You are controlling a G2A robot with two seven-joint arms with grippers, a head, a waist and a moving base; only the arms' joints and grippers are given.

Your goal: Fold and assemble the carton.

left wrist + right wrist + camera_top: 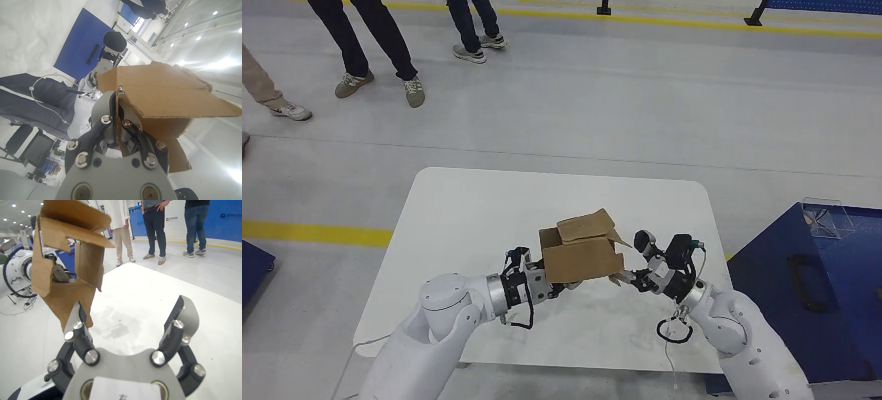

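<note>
White table [472,220] beneath, a half-folded carton [582,258] is held aloft.
It is pinched by the left gripper [115,103], fingertips partly hidden; the right gripper [129,303] is spread alongside.

Dark lettering with a small logo is showing on the wall panels [223,224], standing beyond the table [151,291] at about one o'clock. A white label [122,389] is sitting on the base of the right gripper [129,303], its dark mark being cut off and unreadable.
</note>
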